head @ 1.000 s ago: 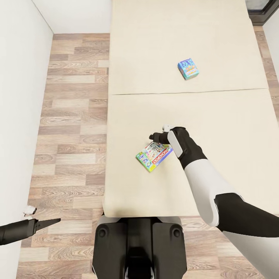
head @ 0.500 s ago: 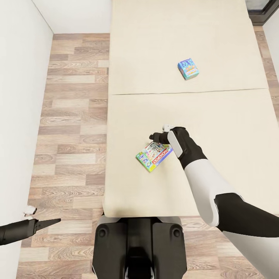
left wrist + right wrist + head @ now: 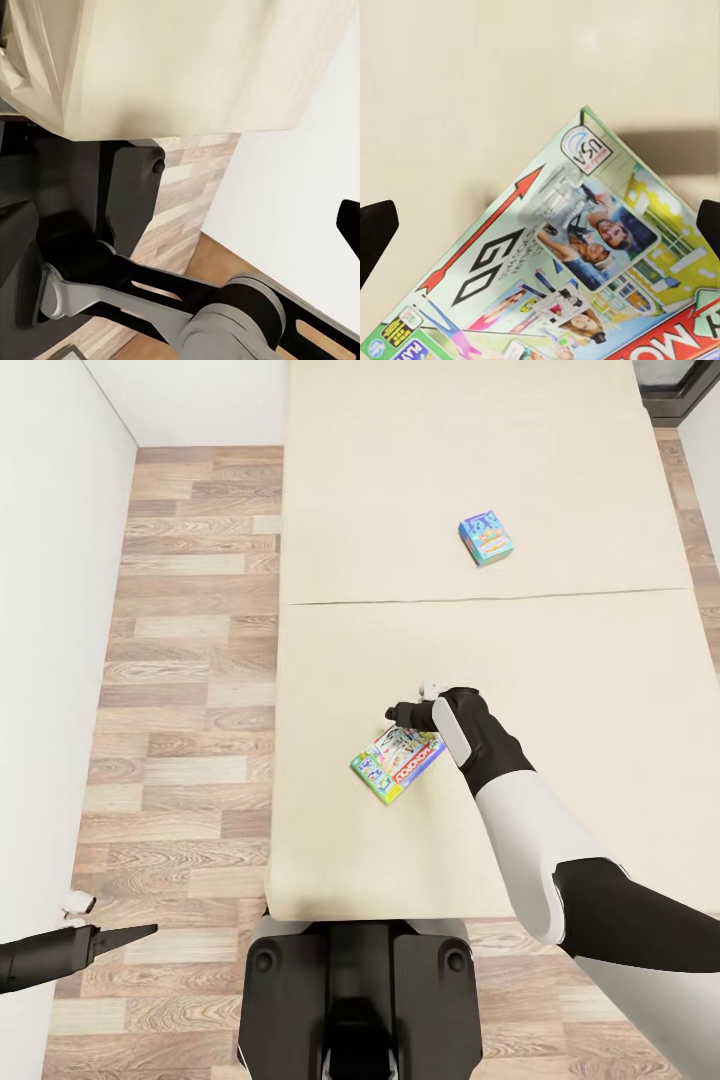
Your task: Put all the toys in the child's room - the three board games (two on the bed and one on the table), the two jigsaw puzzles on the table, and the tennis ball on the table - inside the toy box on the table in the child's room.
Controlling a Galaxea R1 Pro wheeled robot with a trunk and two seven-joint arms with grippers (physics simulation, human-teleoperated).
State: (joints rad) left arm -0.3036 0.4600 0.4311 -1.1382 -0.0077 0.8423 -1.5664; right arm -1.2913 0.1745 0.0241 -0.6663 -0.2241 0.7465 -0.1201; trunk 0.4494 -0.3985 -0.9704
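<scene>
We find nothing changed over the last second: arms, boxes and view match the earlier pictures. The right gripper [image 3: 402, 712] holds above the near game [image 3: 397, 764] on the bed [image 3: 560, 660], jaws spread wide to either side of the lid in the wrist view, not touching it. The far game [image 3: 486, 537] lies well apart. The left gripper [image 3: 135, 932] hangs over the floor [image 3: 190, 660], apparently pressed together. We judge the grasp paused, descent pending.

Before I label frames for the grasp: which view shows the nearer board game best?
The right wrist view: the nearer board game is close up, its print readable, between the open right claw tips. The head view shows it whole but small on the bed.
</scene>
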